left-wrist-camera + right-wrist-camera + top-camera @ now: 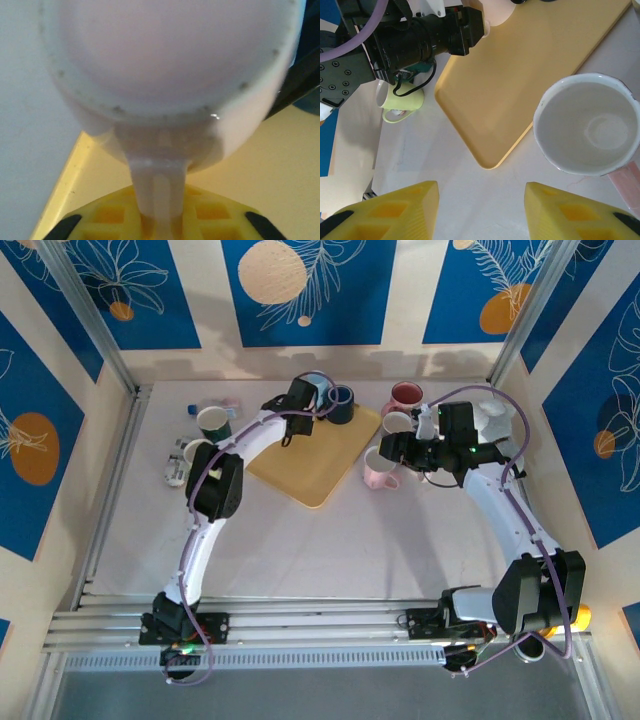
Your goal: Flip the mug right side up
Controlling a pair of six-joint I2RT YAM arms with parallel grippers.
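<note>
The mug (170,65) is pale with a pink outside and sits at the far edge of the yellow tray (310,465). Its round end with a dotted ring faces the left wrist camera. In the top view the mug (320,387) is partly hidden by the left wrist. My left gripper (160,222) is shut on the mug's handle (157,185), which runs straight down between the yellow fingers. My left gripper (305,395) reaches over the tray's far corner. My right gripper (481,210) hangs open by the mugs at the tray's right side, holding nothing.
A pink mug (587,130) stands upright just on the near side of the right gripper (385,452). A dark blue mug (342,403) sits beside the held one. A green mug (213,423), a white mug (397,423), a red mug (406,395) and a white cloth (495,420) lie around.
</note>
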